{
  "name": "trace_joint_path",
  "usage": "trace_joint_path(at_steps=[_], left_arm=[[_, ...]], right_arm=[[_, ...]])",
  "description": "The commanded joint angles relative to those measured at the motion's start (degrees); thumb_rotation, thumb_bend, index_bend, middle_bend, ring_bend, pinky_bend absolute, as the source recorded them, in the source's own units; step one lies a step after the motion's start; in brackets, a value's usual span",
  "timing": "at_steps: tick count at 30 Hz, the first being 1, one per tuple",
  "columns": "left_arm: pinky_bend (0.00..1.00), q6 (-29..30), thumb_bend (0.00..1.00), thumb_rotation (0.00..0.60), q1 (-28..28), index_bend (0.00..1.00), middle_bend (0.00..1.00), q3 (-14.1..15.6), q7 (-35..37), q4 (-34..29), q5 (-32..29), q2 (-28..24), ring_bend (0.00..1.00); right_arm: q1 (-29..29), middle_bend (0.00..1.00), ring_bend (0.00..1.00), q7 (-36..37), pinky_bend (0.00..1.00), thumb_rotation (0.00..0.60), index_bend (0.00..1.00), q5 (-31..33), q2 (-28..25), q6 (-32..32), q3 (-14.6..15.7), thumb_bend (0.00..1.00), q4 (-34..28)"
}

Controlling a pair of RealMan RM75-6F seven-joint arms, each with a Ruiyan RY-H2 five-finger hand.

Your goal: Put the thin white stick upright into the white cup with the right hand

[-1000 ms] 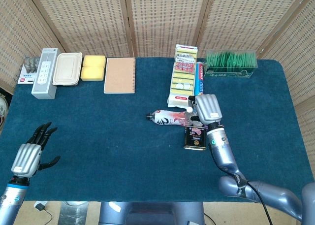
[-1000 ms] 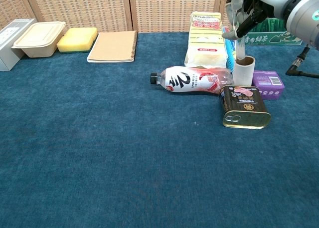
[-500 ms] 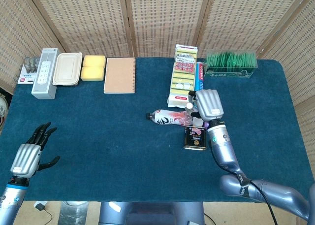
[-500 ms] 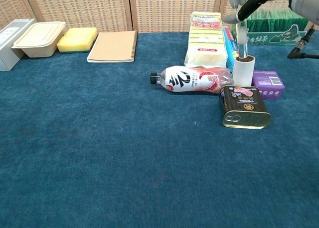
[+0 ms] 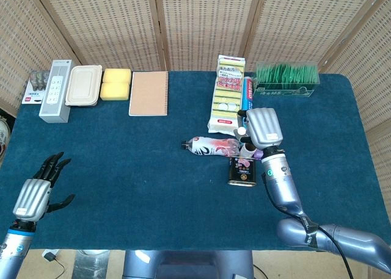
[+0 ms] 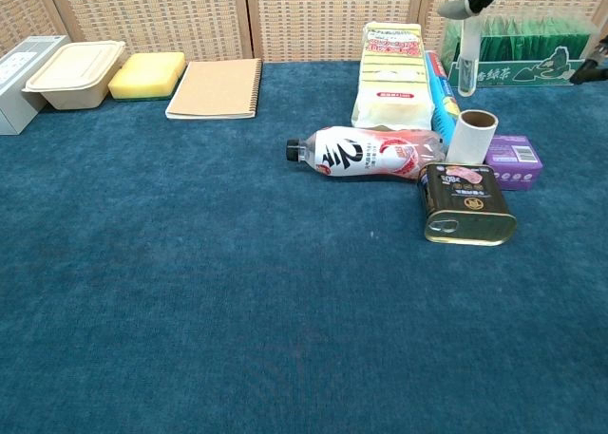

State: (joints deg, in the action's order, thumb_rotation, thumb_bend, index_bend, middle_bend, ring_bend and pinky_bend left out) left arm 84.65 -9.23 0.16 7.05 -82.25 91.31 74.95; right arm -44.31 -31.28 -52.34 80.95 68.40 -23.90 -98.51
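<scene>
Hanging nearly upright, the thin white stick (image 6: 466, 62) is being pinched at its top by the right hand (image 5: 264, 127), its lower end sitting clear above the white cup (image 6: 472, 137), beside the cup's far rim.

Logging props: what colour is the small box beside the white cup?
Purple, with white print; the box shows best in the chest view.
</scene>
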Motion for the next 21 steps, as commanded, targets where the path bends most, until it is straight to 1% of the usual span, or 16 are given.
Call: trace_joint_path(at_steps=[1, 5, 12, 16, 17, 18, 20, 21], left_arm=[[0.31, -0.02, 0.20, 0.599, -0.02, 0.10, 0.04, -0.01, 0.01, -0.01, -0.01, 0.00, 0.03], [0.31, -0.02, 0.20, 0.599, -0.01, 0.10, 0.04, 0.12, 0.12, -0.07, 0.17, -0.05, 0.03], [0.31, -0.04, 0.20, 0.600, -0.02, 0.10, 0.04, 0.67, 0.59, -0.26, 0.95, -0.27, 0.03], [0.31, 0.52, 0.20, 0.599, 0.17, 0.10, 0.04, 0.89, 0.50, -0.44, 1.50, -0.31, 0.03], [0.31, 0.81, 0.20, 0.599, 0.26, 0.10, 0.04, 0.94, 0.45, -0.49, 1.72, -0.32, 0.03], [0.31, 1.05, 0.20, 0.599, 0.35, 0.10, 0.04, 1.00, 0.37, -0.52, 1.90, -0.32, 0.03], [0.31, 1.21, 0.20, 0.600, 0.44, 0.10, 0.04, 1.07, 0.29, -0.56, 2.00, -0.34, 0.03], [0.31, 1.24, 0.20, 0.600, 0.45, 0.10, 0.04, 1.07, 0.27, -0.57, 2.03, -0.34, 0.03]], right_arm=[[0.05, 0.94, 1.00, -0.79, 1.00, 0.600, 0.79, 0.67, -1.24, 0.50, -0.01, 0.40, -1.60], [0.41, 0.95, 1.00, -0.77, 1.00, 0.600, 0.79, 1.83, -2.50, 0.86, 0.01, 0.42, -3.32], [3.22, 0.96, 1.00, 1.70, 1.00, 0.600, 0.79, 4.68, -9.79, 2.94, -2.58, 0.44, -9.27], [5.05, 0.97, 1.00, 3.38, 1.00, 0.600, 0.79, 5.57, -13.30, 3.45, -3.02, 0.45, -11.77], [6.05, 0.97, 1.00, 4.32, 1.00, 0.600, 0.79, 5.72, -14.79, 3.44, -2.87, 0.45, -13.44], [7.58, 0.97, 1.00, 5.64, 1.00, 0.600, 0.79, 5.52, -16.75, 3.27, -2.36, 0.45, -16.41], [10.61, 0.97, 1.00, 8.06, 1.00, 0.600, 0.79, 3.13, -20.88, 2.62, -0.80, 0.46, -22.56], [11.43, 0.97, 1.00, 8.81, 1.00, 0.600, 0.79, 2.05, -21.92, 2.42, -0.28, 0.46, -23.99]])
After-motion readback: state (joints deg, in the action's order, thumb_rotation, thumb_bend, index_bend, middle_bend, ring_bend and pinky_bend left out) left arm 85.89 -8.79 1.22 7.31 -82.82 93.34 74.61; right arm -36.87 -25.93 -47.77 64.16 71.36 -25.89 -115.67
